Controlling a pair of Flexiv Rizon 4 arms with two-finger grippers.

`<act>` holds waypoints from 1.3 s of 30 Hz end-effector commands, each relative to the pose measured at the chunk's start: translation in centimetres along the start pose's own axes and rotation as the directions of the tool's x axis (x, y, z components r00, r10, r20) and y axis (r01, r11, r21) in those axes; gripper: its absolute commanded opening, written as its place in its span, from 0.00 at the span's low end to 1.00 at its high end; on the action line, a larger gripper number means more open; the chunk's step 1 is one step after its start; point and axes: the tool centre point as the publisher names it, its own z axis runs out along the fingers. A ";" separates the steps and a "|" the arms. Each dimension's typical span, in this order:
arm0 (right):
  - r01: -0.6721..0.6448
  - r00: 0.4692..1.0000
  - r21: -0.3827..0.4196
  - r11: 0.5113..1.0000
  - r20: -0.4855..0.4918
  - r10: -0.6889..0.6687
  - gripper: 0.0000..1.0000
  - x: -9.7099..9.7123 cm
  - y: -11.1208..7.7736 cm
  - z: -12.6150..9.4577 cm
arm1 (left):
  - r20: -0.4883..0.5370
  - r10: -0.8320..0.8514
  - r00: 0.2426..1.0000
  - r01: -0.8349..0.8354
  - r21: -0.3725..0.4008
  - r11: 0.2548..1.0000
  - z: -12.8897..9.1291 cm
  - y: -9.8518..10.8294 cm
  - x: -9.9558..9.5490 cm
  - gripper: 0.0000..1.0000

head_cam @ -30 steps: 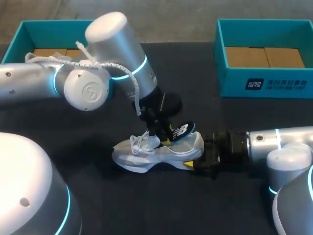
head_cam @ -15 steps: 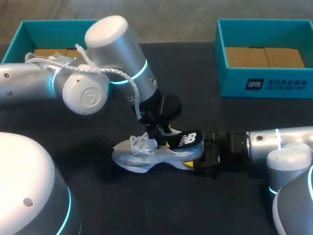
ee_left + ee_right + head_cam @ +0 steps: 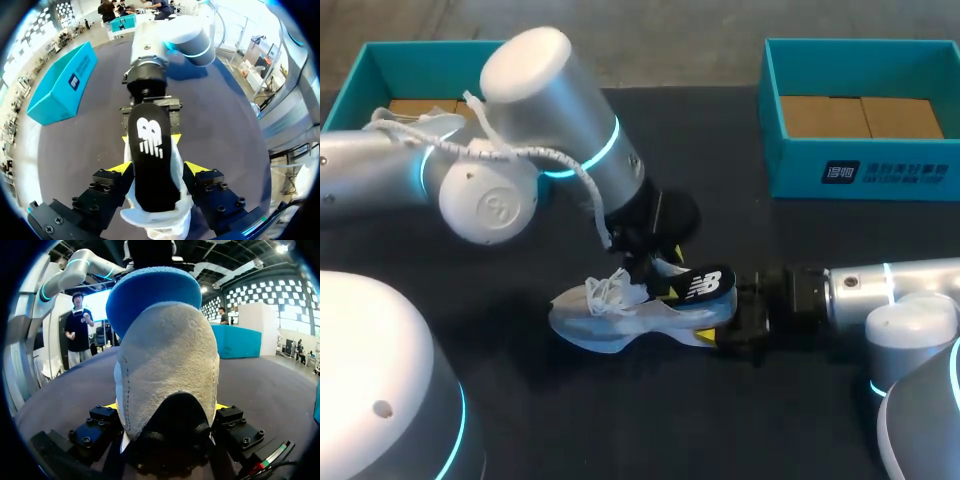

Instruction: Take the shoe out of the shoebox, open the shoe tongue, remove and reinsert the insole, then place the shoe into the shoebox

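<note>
Head view: left gripper (image 3: pixel 645 272), pinching the insole (image 3: pixel 705 284), is lowering it toward four o'clock into the shoe (image 3: pixel 610 325) clamped by right gripper (image 3: pixel 727 325); reinsertion seemingly underway.

A dark table (image 3: pixel 720 150) is seen, on which two open teal boxes are set well apart: the left shoebox (image 3: pixel 350 95) at the far left and the right shoebox (image 3: pixel 790 170) at the far right; between them, nearer the front, a pale shoe (image 3: pixel 615 325) is stood on its sole
</note>
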 end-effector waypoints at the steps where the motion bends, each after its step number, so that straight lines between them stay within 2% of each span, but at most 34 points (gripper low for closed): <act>1: 0.000 1.000 0.006 1.000 -0.001 0.000 0.00 0.1 0.1 0.2 | 0.051 0.012 0.999 -0.012 -0.001 1.000 0.3 -0.2 1.5 0.62; 4: 0.000 1.000 0.006 1.000 -0.001 0.000 0.00 0.1 0.1 0.2 | 0.091 0.008 0.996 -0.008 0.003 1.000 0.5 -0.5 2.1 0.57; 5: 0.000 1.000 0.006 1.000 -0.001 0.000 0.00 0.1 0.1 0.2 | 0.132 0.013 0.991 -0.013 0.003 1.000 0.7 -0.8 2.3 0.56; 13: 0.000 1.000 0.006 1.000 -0.001 0.000 0.00 0.1 0.1 0.2 | 0.259 -0.008 0.966 0.002 0.025 1.000 1.5 -1.6 2.8 0.60; 14: 0.000 1.000 0.006 1.000 -0.001 0.000 0.00 0.1 0.1 0.2 | 0.315 -0.008 0.949 0.002 0.021 1.000 2.3 -2.1 3.0 0.58; 20: 0.000 1.000 0.006 1.000 -0.001 0.000 0.00 0.1 0.1 0.2 | 0.349 0.011 0.937 -0.018 0.017 1.000 2.9 -2.7 2.9 0.58; 29: 0.000 1.000 0.006 1.000 -0.001 0.000 0.00 0.1 0.1 0.2 | 0.392 0.008 0.920 -0.013 0.010 1.000 3.5 -3.1 1.7 0.57; 39: 0.000 1.000 0.006 1.000 -0.001 0.000 0.00 0.1 0.1 0.2 | 0.408 -0.008 0.913 0.004 0.009 1.000 4.7 -3.1 0.6 0.51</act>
